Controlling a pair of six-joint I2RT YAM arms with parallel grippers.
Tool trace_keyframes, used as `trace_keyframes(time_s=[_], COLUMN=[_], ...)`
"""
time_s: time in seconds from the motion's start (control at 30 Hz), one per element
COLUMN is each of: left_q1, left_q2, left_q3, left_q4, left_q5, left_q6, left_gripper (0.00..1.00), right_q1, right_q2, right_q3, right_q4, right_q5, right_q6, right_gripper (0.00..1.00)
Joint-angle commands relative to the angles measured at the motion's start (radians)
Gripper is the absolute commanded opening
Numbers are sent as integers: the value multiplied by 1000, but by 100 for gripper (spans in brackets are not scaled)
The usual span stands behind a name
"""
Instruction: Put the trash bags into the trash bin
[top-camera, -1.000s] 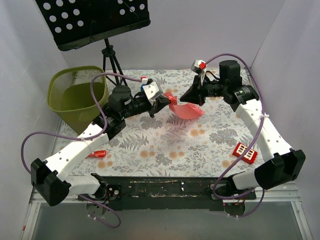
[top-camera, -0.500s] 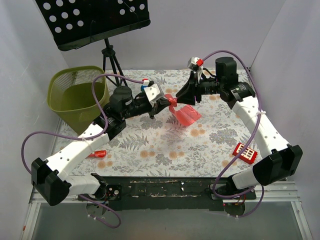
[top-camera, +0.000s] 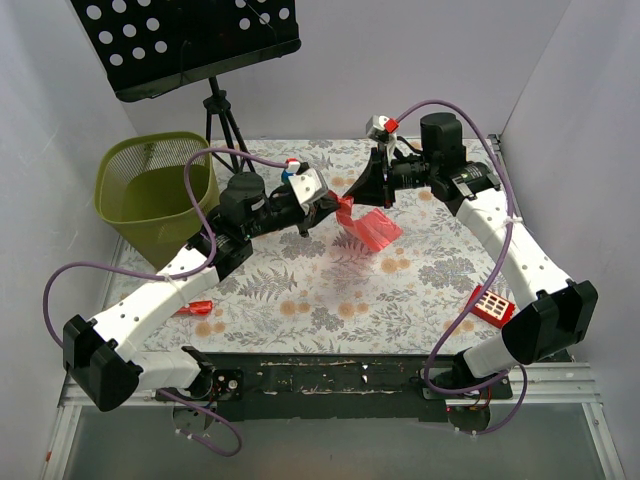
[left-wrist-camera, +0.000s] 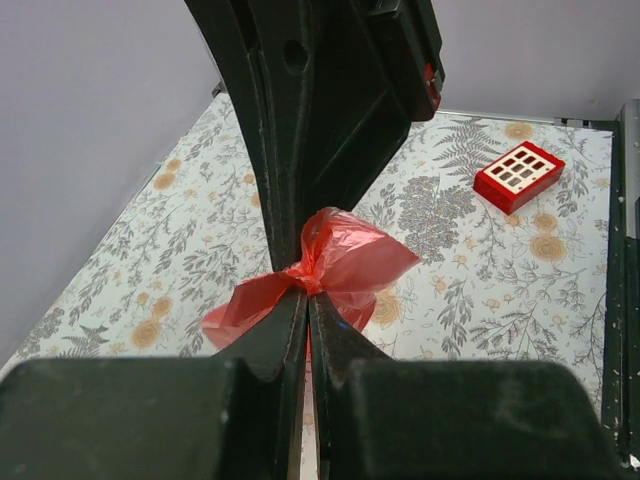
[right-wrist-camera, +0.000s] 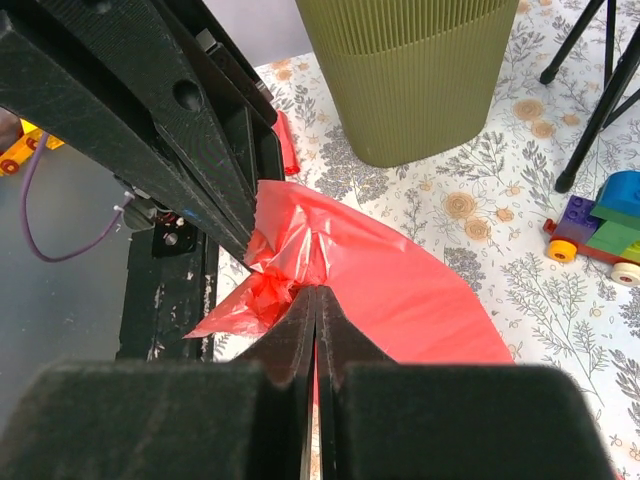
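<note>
Floral desk (top-camera: 330, 290) | bag (top-camera: 372, 228) bunched, aloft, pinched at 1 knot by both: left fingers (left-wrist-camera: 268, 345) and right fingers (right-wrist-camera: 292, 340) closed on it, tips meeting | bin (top-camera: 130, 225) well left, behind left fingers; left arm nearer.

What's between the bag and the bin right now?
Top view: the left gripper, shut on the trash bag, and its arm fill the stretch toward the trash bin.
</note>
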Motion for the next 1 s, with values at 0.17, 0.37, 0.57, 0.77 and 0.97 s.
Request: trace_keyframes(time_s=[0.17,0.37,0.57,0.77,0.97], left_q1=[10,10,12,12,9], left_q2=[-57,-72,-49,-38,-50], left_q3=[-20,-35,-11,-2,-2], left_q4=[-44,-52,-43,-41,-37], left_q5=[-95,-72,-29,-24,-54], left_q6=[37,70,25,24,32], left_gripper=[0,0,0,0,0], right_q1=[-21,-14,52,86,88], right_q2=[-40,-48,-50,-40,-56], right_q3=[62,59,88,75,55], right_q4=[-56,-76,-128,-78,-85], right_q5=[29,1,30,35,107], right_q6=[-78,-118,-222,-190,-213], right_gripper=[1,5,42,33,38])
